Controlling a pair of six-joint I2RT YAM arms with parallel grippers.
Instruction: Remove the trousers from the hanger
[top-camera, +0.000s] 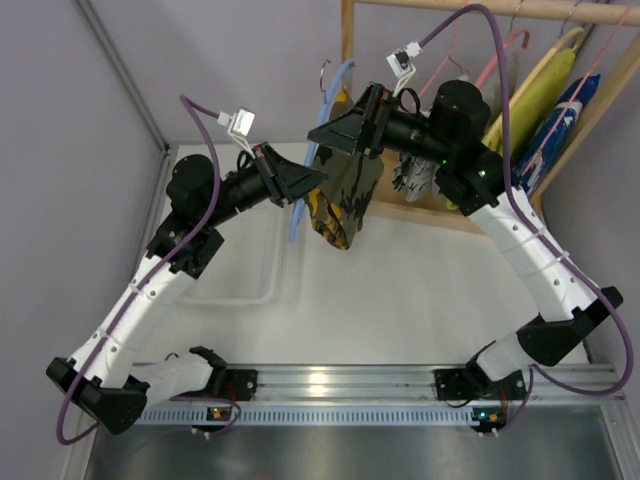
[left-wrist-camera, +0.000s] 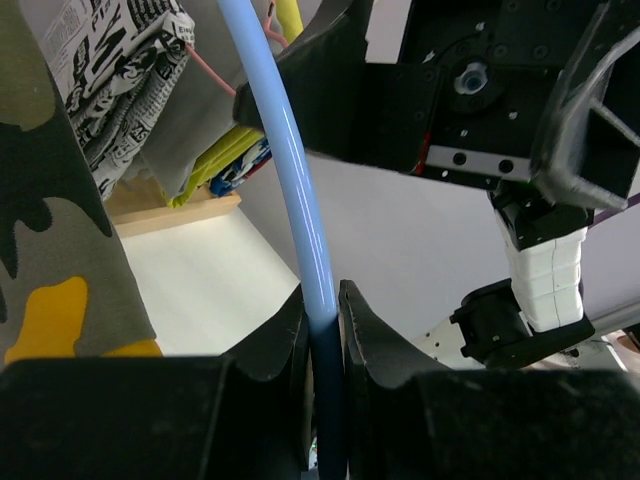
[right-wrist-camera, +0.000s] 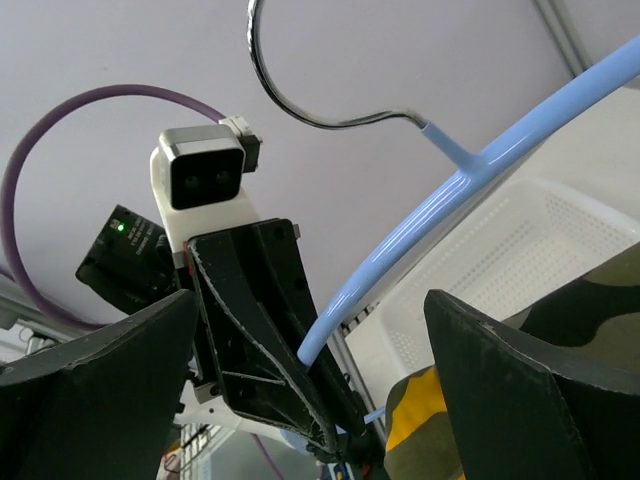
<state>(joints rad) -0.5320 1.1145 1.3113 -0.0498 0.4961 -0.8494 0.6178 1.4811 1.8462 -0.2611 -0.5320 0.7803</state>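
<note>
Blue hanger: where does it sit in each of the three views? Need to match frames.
Top external: the hanger runs from top centre down to the left, beside the trousers.
Left wrist: centre, a blue tube pinched in the left end effector.
Right wrist: a diagonal from upper right to lower centre.
Shared landmark: the camouflage trousers, at the left edge in left wrist, lower right in right wrist.

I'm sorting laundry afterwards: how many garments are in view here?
5: the camouflage trousers on the blue hanger, in front of the rack; hanging on the rack, a black-and-white printed one, a plain grey one, a lime-green one and a blue patterned one. Others may be hidden.
</note>
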